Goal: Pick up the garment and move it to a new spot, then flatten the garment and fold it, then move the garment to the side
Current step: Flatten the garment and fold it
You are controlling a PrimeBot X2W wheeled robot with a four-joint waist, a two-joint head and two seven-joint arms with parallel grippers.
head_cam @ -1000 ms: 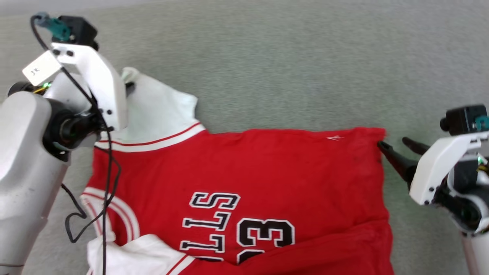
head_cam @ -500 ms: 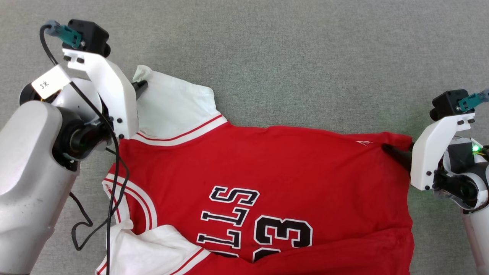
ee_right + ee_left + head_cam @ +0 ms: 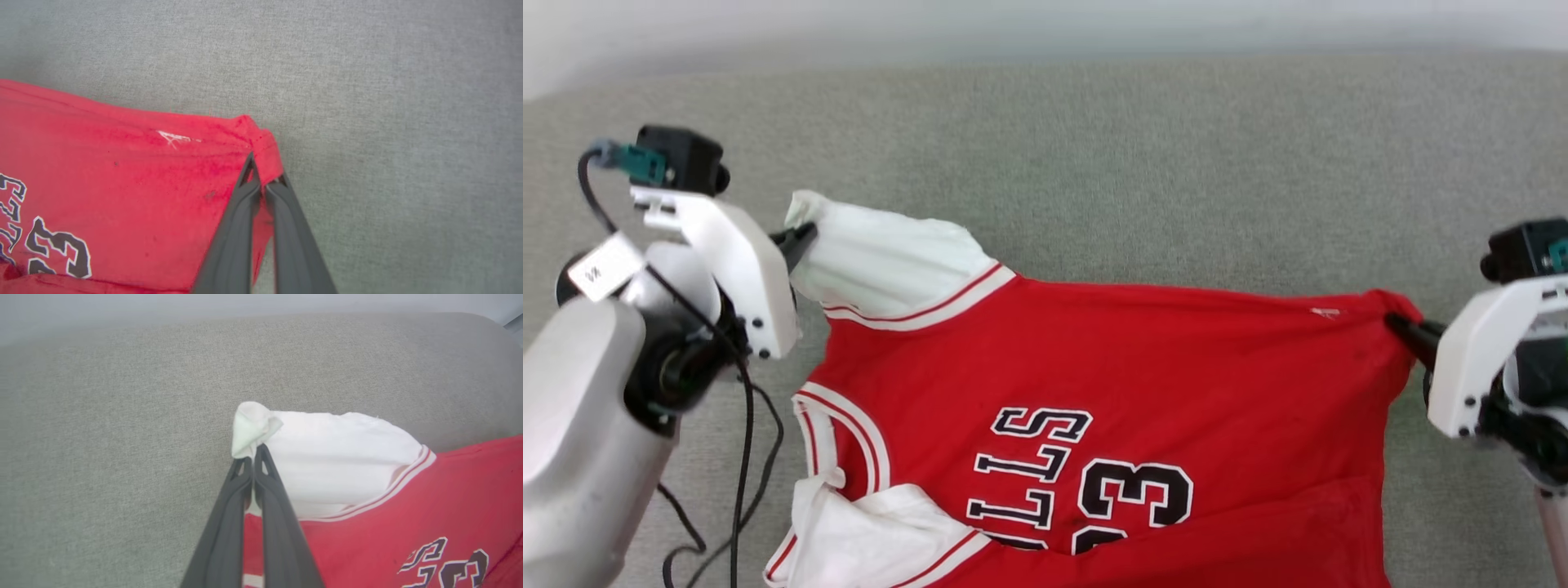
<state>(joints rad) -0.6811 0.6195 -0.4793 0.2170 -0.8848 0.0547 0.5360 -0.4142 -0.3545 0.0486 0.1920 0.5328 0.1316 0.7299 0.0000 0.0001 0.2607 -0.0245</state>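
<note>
**A:** What are your hands doing?

**B:** My left hand [image 3: 254,453] is pressed together on the tip of the white sleeve [image 3: 327,457], with a small tuft of cloth poking out past the fingers. My right hand [image 3: 264,179] is clamped on the red hem corner [image 3: 257,134], and the cloth is pinched between the two fingers.

**A:** And where is the garment?

**B:** The garment [image 3: 1143,367] is strung between my two hands, front side up, with its far edge pulled into a fairly straight line. It lies over the grey fabric surface [image 3: 1094,163]. That far edge looks a little raised, though I cannot tell how much of the rest is resting on the surface. The near part runs off the bottom of the head view.

**A:** How far along are you?

**B:** I judge I am early on. Both grips are made, so the pick-up is in hand. I cannot tell from here whether this is already the new spot. It is not flat yet. The second sleeve [image 3: 874,539] is crumpled up beside the collar [image 3: 841,433], and a ridge crosses the red cloth near the bottom. The folding and the move to the side are not yet done.
</note>
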